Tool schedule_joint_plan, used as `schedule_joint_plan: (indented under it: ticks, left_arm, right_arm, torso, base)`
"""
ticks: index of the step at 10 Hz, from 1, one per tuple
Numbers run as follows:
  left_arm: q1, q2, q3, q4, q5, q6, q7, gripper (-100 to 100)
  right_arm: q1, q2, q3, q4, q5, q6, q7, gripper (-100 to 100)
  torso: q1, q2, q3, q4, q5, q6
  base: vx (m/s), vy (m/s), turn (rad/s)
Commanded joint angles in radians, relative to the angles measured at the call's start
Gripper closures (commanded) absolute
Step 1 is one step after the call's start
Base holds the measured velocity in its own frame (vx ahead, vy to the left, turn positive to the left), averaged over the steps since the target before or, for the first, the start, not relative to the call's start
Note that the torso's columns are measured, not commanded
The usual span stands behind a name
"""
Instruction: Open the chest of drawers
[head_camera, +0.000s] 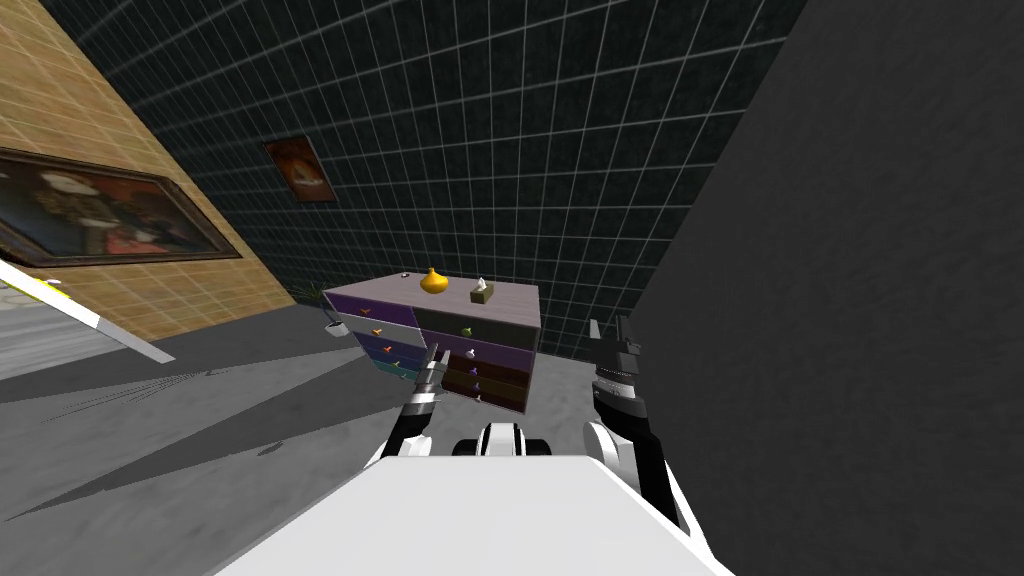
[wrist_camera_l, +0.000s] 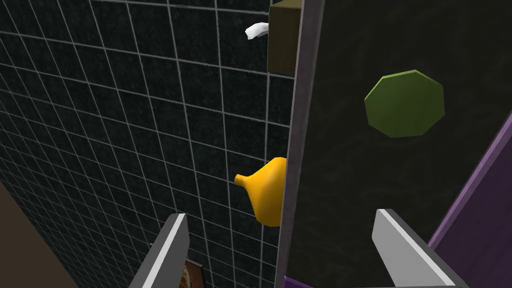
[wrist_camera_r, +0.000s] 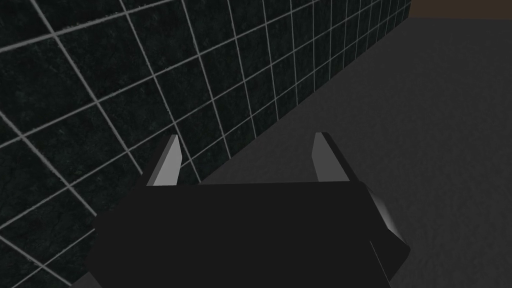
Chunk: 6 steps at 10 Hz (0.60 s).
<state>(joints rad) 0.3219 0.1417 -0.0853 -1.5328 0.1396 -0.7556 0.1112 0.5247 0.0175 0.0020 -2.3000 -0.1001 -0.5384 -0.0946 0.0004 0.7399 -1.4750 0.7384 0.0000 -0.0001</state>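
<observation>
A: Left gripper (wrist_camera_l: 280, 215) state?
B: Spread, not yet gripping. Chest of drawers (head_camera: 500, 350) at 12 o'clock; green knob (wrist_camera_l: 404, 103) at 1 o'clock, probably lining up a grasp. Right gripper (wrist_camera_r: 245, 140) spread, idle.

Low, grey-topped chest of drawers (head_camera: 490, 350) against the dark tiled wall (head_camera: 520, 130).
Two columns of purple, grey, blue and dark fronts, each with a small coloured knob (head_camera: 467, 331); it stands upright on the grey floor (head_camera: 200, 400).

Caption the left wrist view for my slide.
Open left claw faces a dark drawer front with a green knob.
</observation>
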Motion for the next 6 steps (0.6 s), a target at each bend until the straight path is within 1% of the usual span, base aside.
schedule_joint_plan:
  ticks: [1, 3, 4, 6]
  left_arm:
    - [-0.019, -0.010, -0.003, 0.066, 0.002, -0.011, 0.006, -100]
    - [-0.032, -0.020, -0.005, 0.118, 0.004, -0.019, 0.012, -100]
    - [-0.042, -0.030, -0.007, 0.163, 0.006, -0.026, 0.017, -100]
    - [-0.051, -0.039, -0.009, 0.200, 0.007, -0.032, 0.021, -100]
  right_arm:
    - [0.000, 0.000, 0.000, 0.000, 0.000, 0.000, 0.000, 0]
    - [0.000, 0.000, 0.000, 0.000, 0.000, 0.000, 0.000, 0]
    - [0.000, 0.000, 0.000, 0.000, 0.000, 0.000, 0.000, 0]
    - [0.000, 0.000, 0.000, 0.000, 0.000, 0.000, 0.000, 0]
  torso:
    - [0.001, 0.001, 0.001, 0.000, 0.000, 0.000]
    - [-0.001, -0.004, -0.002, -0.001, 0.000, 0.000]
    - [-0.002, -0.003, -0.002, -0.001, 0.000, 0.000]
    - [-0.001, -0.002, -0.001, 0.000, 0.000, 0.000]
  base:
    - [0.094, -0.033, -0.043]
    - [0.120, -0.049, -0.039]
    - [0.127, -0.073, -0.047]
    - [0.120, -0.052, -0.032]
